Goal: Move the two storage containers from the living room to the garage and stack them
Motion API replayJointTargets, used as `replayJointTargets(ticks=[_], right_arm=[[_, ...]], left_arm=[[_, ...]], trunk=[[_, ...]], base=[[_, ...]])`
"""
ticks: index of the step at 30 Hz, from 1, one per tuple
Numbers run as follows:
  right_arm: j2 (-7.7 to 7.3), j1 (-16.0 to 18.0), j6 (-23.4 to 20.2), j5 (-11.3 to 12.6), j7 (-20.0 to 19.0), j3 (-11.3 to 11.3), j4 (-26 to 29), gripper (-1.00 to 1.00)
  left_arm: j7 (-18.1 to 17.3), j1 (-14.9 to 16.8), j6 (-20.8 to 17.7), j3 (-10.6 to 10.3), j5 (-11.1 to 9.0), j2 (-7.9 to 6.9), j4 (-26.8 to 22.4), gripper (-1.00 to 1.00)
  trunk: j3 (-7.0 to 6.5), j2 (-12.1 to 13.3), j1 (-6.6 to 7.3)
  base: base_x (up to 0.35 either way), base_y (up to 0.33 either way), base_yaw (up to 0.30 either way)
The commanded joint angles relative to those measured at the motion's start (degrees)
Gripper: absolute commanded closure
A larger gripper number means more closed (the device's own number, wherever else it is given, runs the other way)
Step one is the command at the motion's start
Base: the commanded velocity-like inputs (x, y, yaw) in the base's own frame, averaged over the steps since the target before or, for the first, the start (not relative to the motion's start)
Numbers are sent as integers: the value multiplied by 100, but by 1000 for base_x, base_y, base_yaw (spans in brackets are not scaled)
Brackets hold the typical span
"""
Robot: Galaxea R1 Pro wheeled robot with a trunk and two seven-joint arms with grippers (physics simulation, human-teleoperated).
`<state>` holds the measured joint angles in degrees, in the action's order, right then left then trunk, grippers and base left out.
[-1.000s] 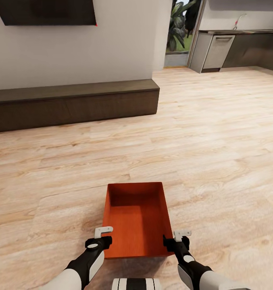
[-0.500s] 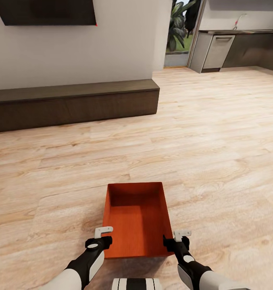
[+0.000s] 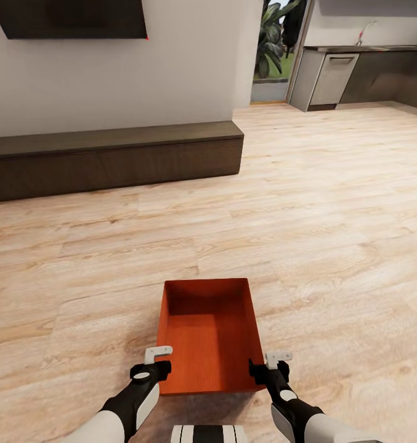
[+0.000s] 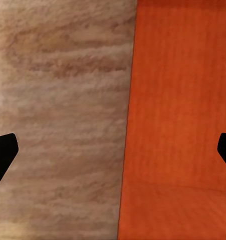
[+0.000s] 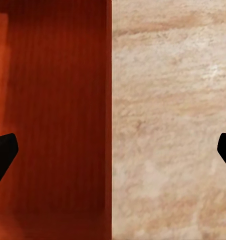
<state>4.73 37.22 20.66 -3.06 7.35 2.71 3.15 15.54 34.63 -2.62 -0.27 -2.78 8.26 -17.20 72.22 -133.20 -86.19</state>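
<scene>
Head view, item one: a storage container (image 3: 207, 335), orange-red, open-topped, sits on the pale wood-plank floor (image 3: 331, 234) at 6 o'clock in the frame, directly ahead of your trunk. You are in the living room: long low dark-brown cabinet (image 3: 109, 160) at 10 o'clock, black TV (image 3: 72, 17) at 11 o'clock, kitchen units (image 3: 356, 74) at 1 o'clock.

Left gripper (image 3: 154, 360): poised over the container's left wall near its near corner. The left wrist view looks down on that wall's edge between the jaws, which stand wide, one finger outside and one inside; no contact evident.

Right gripper (image 3: 273, 363): mirrors it over the right wall. The right wrist view puts that wall's edge midway between wide jaws, not closed.

Progress: early. This container is straddled on both sides but not yet gripped or lifted, and it stands in the living room. Remaining, by my reading: close both jaws, lift, carry to the garage, set down, then fetch and stack the second container.
</scene>
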Motion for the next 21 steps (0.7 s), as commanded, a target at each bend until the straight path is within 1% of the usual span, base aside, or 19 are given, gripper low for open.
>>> replayJointTargets(ticks=[1, 14, 15, 21], right_arm=[[1, 4, 8, -34, 49, 27, -6, -100], [18, 3, 9, -30, 56, 19, -8, -100], [19, 3, 9, -29, 56, 19, -8, 100], [19, 3, 8, -32, 55, 19, -6, 100]], left_arm=[[19, -1, -28, -3, -29, 1, -12, -100], [44, -1, -28, -24, -21, -1, -8, -100], [43, -1, -28, -25, -20, -4, -6, 100], [44, -1, -48, -20, -34, -8, 14, 100]], trunk=[[4, -1, 1], [4, -1, 1], [4, -1, 1], [4, -1, 1]], base=[[0, 0, 0], [0, 0, 0], [0, 0, 0], [0, 0, 0]])
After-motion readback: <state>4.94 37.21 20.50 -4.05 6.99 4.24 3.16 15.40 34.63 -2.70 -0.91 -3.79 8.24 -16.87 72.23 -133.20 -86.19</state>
